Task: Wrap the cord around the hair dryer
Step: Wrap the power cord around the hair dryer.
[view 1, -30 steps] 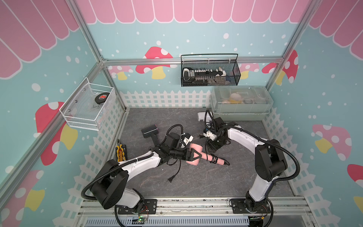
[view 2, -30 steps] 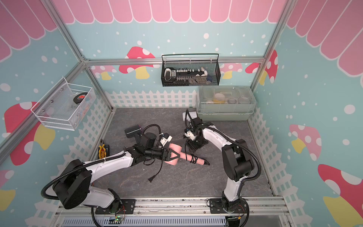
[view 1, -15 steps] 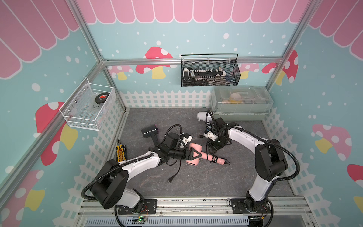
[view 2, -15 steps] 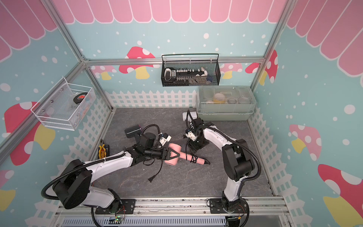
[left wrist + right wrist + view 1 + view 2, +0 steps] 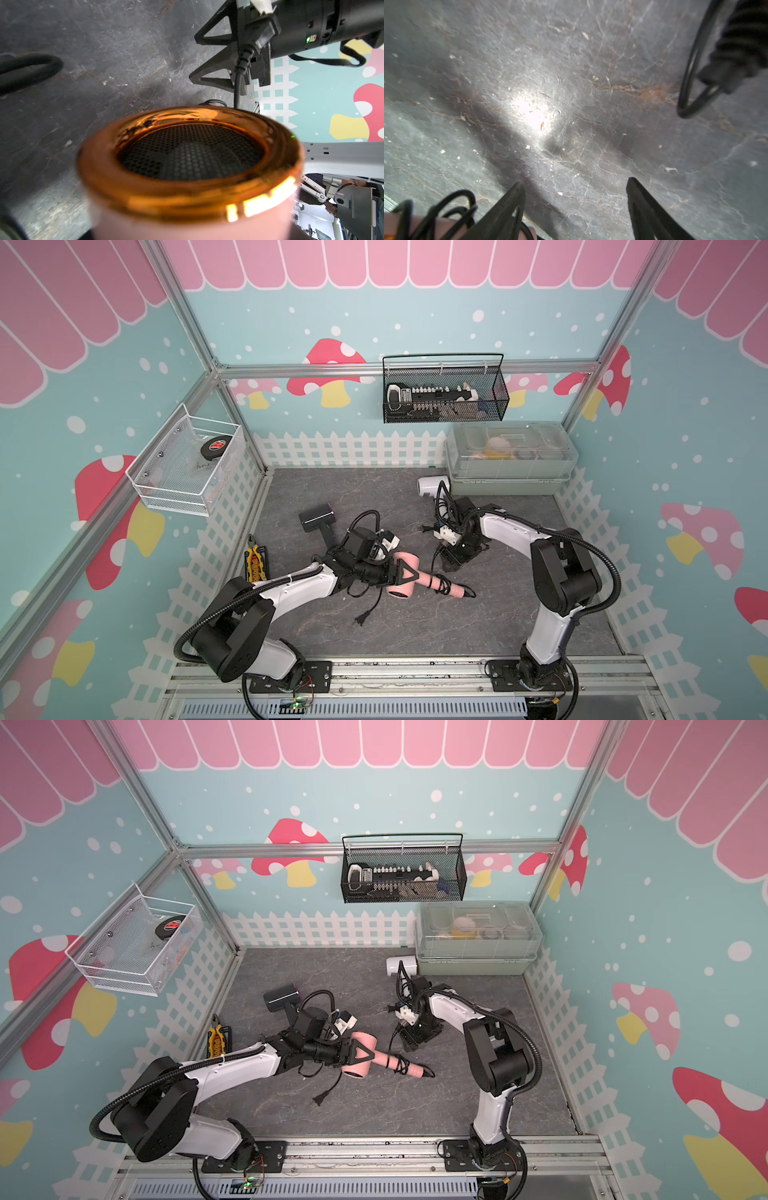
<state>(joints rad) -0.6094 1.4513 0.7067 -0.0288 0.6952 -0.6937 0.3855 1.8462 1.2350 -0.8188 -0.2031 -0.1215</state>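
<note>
A pink hair dryer lies on the grey floor in both top views. My left gripper is shut on its barrel. The left wrist view is filled by the dryer's copper-rimmed mesh end, which hides my fingers. The black cord is looped around the handle, and its loose end runs up to a plug off the floor at my right gripper. My right gripper hangs open just beyond the handle, nothing between its fingers. The wrapped handle shows beside one finger.
A black hair dryer and a white one lie farther back. Yellow pliers rest by the left fence. A clear lidded box stands at the back right. Two wire baskets hang on the walls.
</note>
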